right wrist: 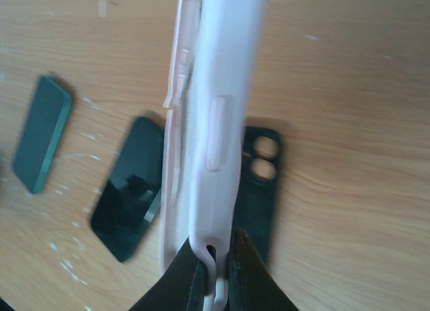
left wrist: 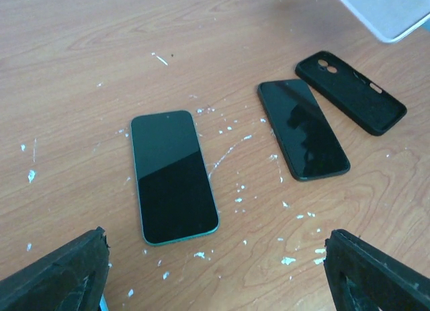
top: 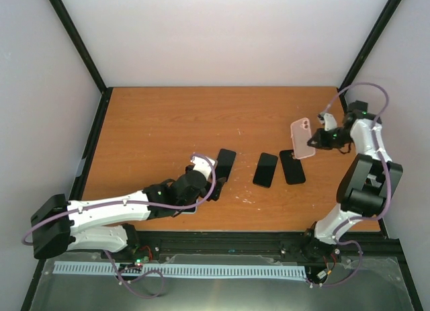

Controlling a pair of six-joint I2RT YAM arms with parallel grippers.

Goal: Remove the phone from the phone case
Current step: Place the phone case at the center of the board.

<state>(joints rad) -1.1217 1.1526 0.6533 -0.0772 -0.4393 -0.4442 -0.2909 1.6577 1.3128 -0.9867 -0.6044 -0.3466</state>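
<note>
The right tool (right wrist: 215, 267) has its fingers pinched narrow on a long side edge of the pink phone case (right wrist: 213, 116), holding it clear of the counter (top: 154, 123) and roughly on end. From the right wrist the case is seen edge-on, with a raised side button facing the camera. In the top view its back and camera cutout show, and no phone sits inside it. Directly beneath it lies the black case (right wrist: 263, 190), flat on the wood with its hollow side up and two round camera holes at one end (it is empty). A black phone (left wrist: 304, 128) lies screen up just beside the black case, on the side toward the left arm, at a clear angle to it with a thin strip of wood between them. Farther out on that same side, past the black phone and well apart from the black case, a green-edged phone (left wrist: 173, 176) also lies screen up. The left tool (left wrist: 216, 257) is near the green-edged phone, on the side away from the black case. Its fingers are spread wide at the bottom corners of its own view and grip nothing. White flecks speckle the wood around the two phones.
</note>
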